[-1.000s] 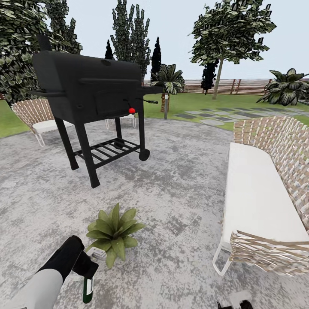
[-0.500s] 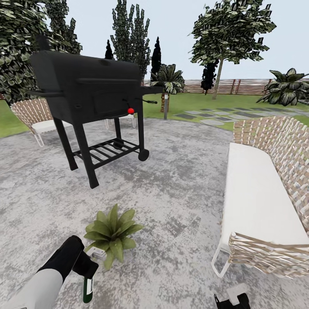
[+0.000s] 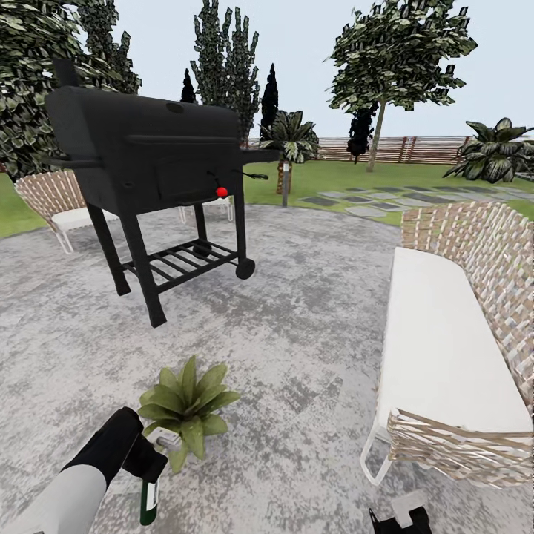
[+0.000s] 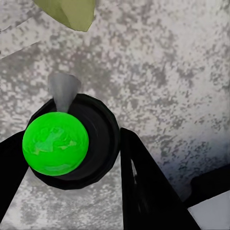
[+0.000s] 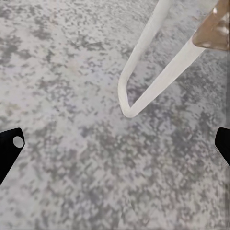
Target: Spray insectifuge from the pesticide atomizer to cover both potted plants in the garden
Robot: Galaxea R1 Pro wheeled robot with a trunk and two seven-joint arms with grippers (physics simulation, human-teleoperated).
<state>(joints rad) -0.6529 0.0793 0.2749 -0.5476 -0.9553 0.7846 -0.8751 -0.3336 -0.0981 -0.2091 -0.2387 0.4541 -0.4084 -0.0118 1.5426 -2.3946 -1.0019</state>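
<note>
One potted plant (image 3: 185, 406), a low rosette of pointed green leaves, stands on the rough grey paving (image 3: 297, 326) in the lower left of the head view. Just nearer than it, my left gripper (image 3: 150, 482) is shut on the pesticide atomizer (image 3: 150, 503), a slim dark bottle with a pale label that hangs downward. In the left wrist view the atomizer (image 4: 76, 139) is a dark round body with a bright green end, held between the black fingers (image 4: 143, 187), with a leaf tip (image 4: 72, 9) just beyond. My right gripper (image 3: 400, 521) hangs low and stands open (image 5: 115, 143) over bare paving.
A black barbecue grill (image 3: 148, 163) on legs stands beyond the plant at the left. A long wicker sofa (image 3: 445, 348) with a white cushion runs along the right; its white leg (image 5: 143, 81) is close to the right gripper. A wicker chair (image 3: 59, 204), lawn, trees and fence lie behind.
The whole picture has drifted a little left, so the camera moved. The right gripper is still at the bottom edge of the head view. The left gripper still holds the atomizer.
</note>
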